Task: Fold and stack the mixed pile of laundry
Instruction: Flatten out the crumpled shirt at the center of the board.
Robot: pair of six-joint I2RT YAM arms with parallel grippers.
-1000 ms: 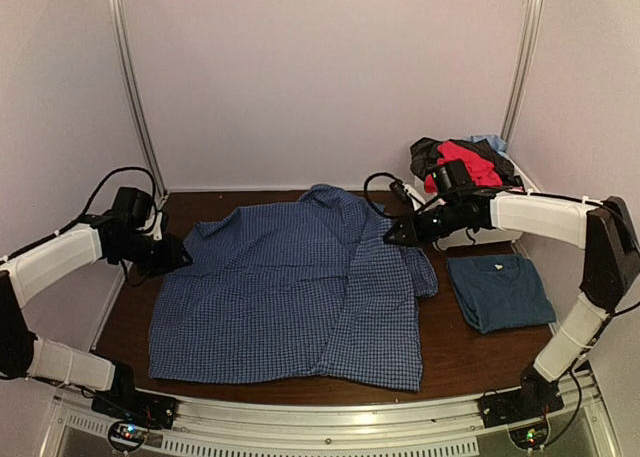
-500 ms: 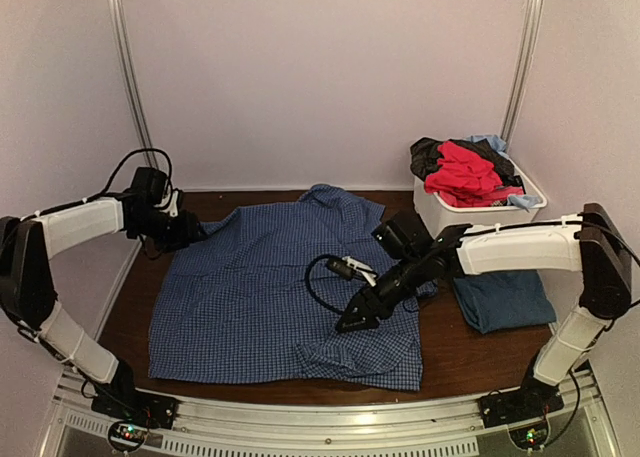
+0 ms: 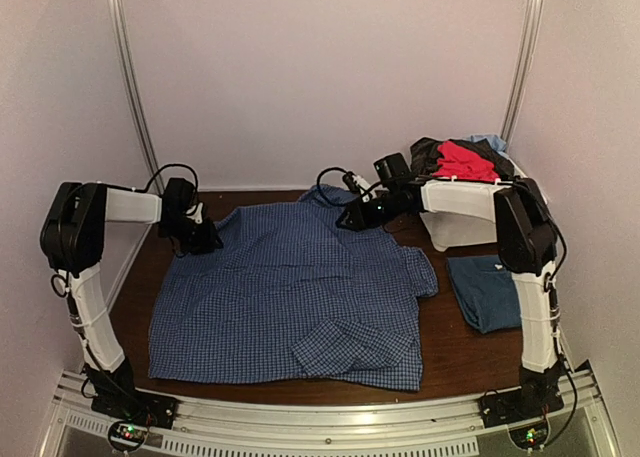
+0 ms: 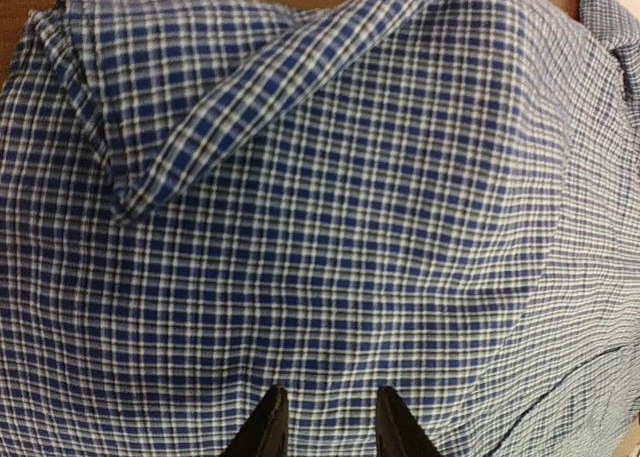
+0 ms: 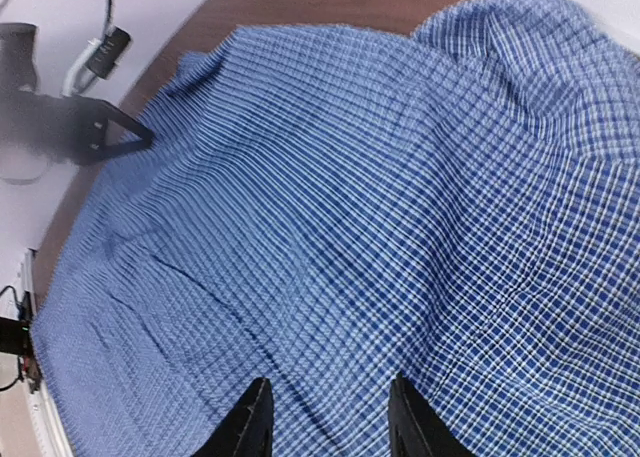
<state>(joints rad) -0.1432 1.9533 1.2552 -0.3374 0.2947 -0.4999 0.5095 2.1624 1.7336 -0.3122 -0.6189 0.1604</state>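
Observation:
The blue-and-white checked shirt [image 3: 280, 287] lies spread flat on the table, a flap of its front panel [image 3: 350, 345] folded over at the lower right. My left gripper [image 3: 205, 243] hovers at the shirt's far left shoulder. In the left wrist view it [image 4: 330, 425] stands open over the check cloth [image 4: 330, 227], with a raised fold [image 4: 250, 97] beyond it. My right gripper [image 3: 350, 220] is at the collar on the far side. In the right wrist view it [image 5: 330, 419] stands open above the fabric [image 5: 380, 207]. A folded dark-blue T-shirt [image 3: 495, 292] lies at the right. More laundry, red [image 3: 465, 162], black [image 3: 430, 155] and light-blue [image 3: 490, 140], fills the bin.
The white plastic bin [image 3: 465, 227] stands at the far right corner, just behind the folded T-shirt. Brown table [image 3: 135, 297] shows left of the shirt and along the front edge. The left gripper [image 5: 100, 137] with its cable appears in the right wrist view.
My right arm has swung from the shirt's lower middle back to the collar, leaving a flap of the front panel folded on the shirt front. The left gripper has shifted right onto the shoulder.

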